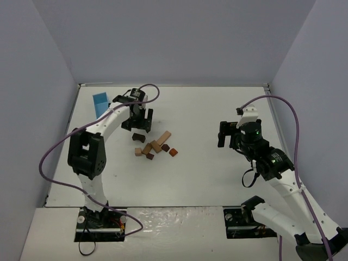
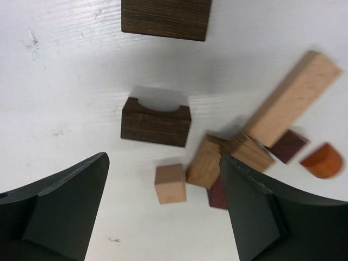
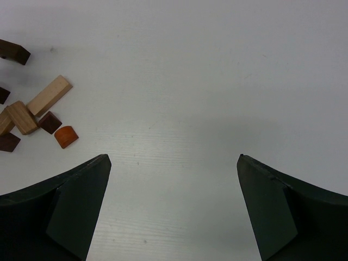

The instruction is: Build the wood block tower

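The wood blocks [image 1: 155, 145] lie loose in a small cluster left of the table's middle; none is stacked. In the left wrist view I see a dark brown arch block [image 2: 156, 122], a second dark brown block [image 2: 166, 19], a small tan cube [image 2: 170, 183], a brown block [image 2: 205, 161], a long tan bar [image 2: 293, 98] and an orange half-round piece [image 2: 322, 160]. My left gripper [image 1: 140, 124] is open and empty, hovering just behind the cluster [image 2: 163, 217]. My right gripper [image 1: 224, 134] is open and empty [image 3: 174, 212], well right of the blocks [image 3: 32, 114].
A light blue box [image 1: 101, 103] stands at the back left, beside the left arm. The white table [image 1: 217, 179] is walled at the back and both sides.
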Robot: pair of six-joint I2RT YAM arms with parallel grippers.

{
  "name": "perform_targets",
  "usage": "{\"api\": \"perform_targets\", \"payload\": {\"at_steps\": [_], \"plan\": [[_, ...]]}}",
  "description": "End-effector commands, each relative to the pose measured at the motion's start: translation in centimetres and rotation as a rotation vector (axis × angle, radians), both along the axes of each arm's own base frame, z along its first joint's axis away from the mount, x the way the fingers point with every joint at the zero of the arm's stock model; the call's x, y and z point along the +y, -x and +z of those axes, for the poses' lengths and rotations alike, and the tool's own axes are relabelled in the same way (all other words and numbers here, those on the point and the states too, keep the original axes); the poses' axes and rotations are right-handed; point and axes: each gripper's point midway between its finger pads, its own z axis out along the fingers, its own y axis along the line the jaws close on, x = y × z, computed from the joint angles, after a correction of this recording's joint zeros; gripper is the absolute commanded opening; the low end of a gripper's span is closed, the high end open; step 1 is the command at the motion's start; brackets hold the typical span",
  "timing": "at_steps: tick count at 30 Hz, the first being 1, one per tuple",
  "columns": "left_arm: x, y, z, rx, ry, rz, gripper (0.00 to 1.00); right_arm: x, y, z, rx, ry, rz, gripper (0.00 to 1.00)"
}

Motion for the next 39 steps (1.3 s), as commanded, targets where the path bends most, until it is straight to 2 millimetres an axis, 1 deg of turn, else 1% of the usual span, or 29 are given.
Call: {"api": "perform_targets", "payload": {"at_steps": [1,4,5,7,8,10,12,13,15,17,19,22,26,28,31,37,39], "plan": [[-2.8,1.7,7.9,-0.159,0.151,0.076,0.81,-0.1,-1.1,3.8,-0.114,-0.03,-0.026,1.0],[-3.7,3.0,8.8,-0.209,0.13,0.129,0.81,-0.2,-1.0,3.9,-0.118,-0.052,-0.039,1.0],[-4.5,3.6,8.7,-0.213,0.125,0.133,0.81,-0.1,-0.9,4.0,-0.119,-0.058,-0.039,1.0],[-5.1,4.6,7.8,-0.21,0.104,0.175,0.8,-0.1,-0.7,4.1,-0.123,-0.071,-0.037,1.0],[-5.0,4.5,7.8,-0.215,0.108,0.208,0.8,0.0,-0.7,4.1,-0.123,-0.076,-0.037,1.0],[-6.0,5.3,6.6,-0.2,0.105,0.263,0.8,-0.1,-0.5,4.2,-0.127,-0.09,-0.046,1.0],[-6.6,5.7,5.7,-0.191,0.105,0.325,0.79,-0.2,-0.5,4.0,-0.124,-0.098,-0.056,1.0],[-6.8,5.9,5.1,-0.184,0.1,0.349,0.78,-0.2,-0.5,3.7,-0.119,-0.099,-0.06,1.0],[-7.2,6.2,3.9,-0.162,0.096,0.401,0.73,-0.2,-0.4,3.1,-0.105,-0.102,-0.062,1.0],[-7.3,6.2,3.1,-0.16,0.094,0.461,0.73,0.1,-0.2,2.6,-0.092,-0.106,-0.047,1.0],[-7.8,6.3,2.5,-0.151,0.102,0.505,0.72,0.2,0.3,2.5,-0.096,-0.122,-0.031,1.0],[-8.6,6.1,2.1,-0.157,0.1,0.533,0.71,0.5,0.9,2.4,-0.097,-0.147,-0.011,1.0],[-9.4,5.8,0.3,-0.132,0.085,0.581,0.69,0.4,1.3,2.2,-0.102,-0.161,-0.005,1.0],[-9.6,5.5,0.1,-0.142,0.086,0.608,0.66,0.4,1.5,2.3,-0.106,-0.167,-0.001,1.0],[-9.4,5.5,-0.8,-0.136,0.061,0.641,0.63,0.5,1.7,2.5,-0.114,-0.173,0.008,1.0],[-8.8,5.4,-1.5,-0.138,0.022,0.689,0.59,1.1,1.9,2.6,-0.11,-0.182,0.043,1.0],[-8.8,5.3,-1.6,-0.136,0.015,0.696,0.57,1.3,2.0,2.6,-0.109,-0.183,0.054,1.0]]}}
